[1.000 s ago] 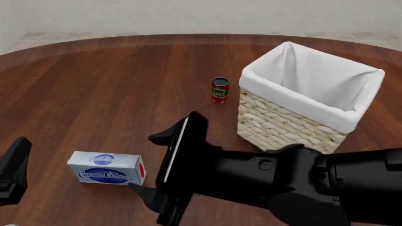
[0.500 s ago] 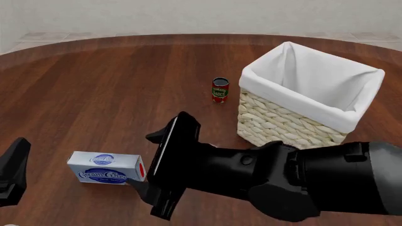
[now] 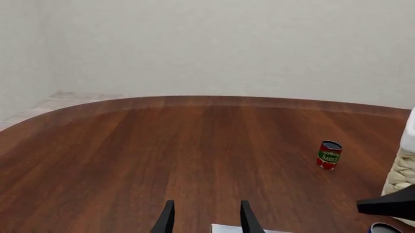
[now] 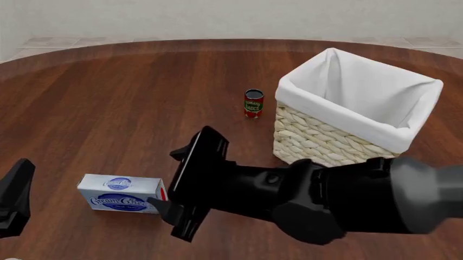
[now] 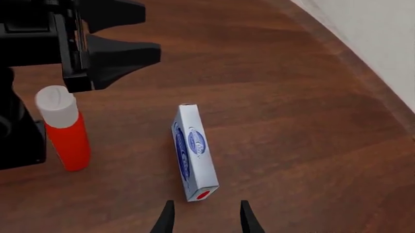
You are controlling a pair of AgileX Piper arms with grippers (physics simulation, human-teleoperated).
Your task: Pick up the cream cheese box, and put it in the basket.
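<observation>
The cream cheese box point(image 4: 121, 194) lies flat on the wooden table at the near left, its red-marked end facing right. My right gripper point(image 4: 164, 180) is open at that end, one finger beyond the box and one nearer than it, neither visibly touching. In the right wrist view the box point(image 5: 193, 153) lies just ahead of the open right gripper point(image 5: 206, 221). My left gripper point(image 3: 206, 221) is open with nothing between its fingers, and it sits at the front view's left edge point(image 4: 14, 200), left of the box. The basket point(image 4: 361, 129), woven with a white liner, stands at the right.
A small red tomato sauce can point(image 4: 253, 103) stands left of the basket, and the left wrist view shows the can point(image 3: 329, 154) too. A red bottle with a white cap point(image 5: 65, 128) stands near the left arm point(image 5: 84, 43), beside the box.
My right gripper has moved left toward the box's red end, so its open fingers now reach the box. The box, can, basket and left gripper have not moved.
</observation>
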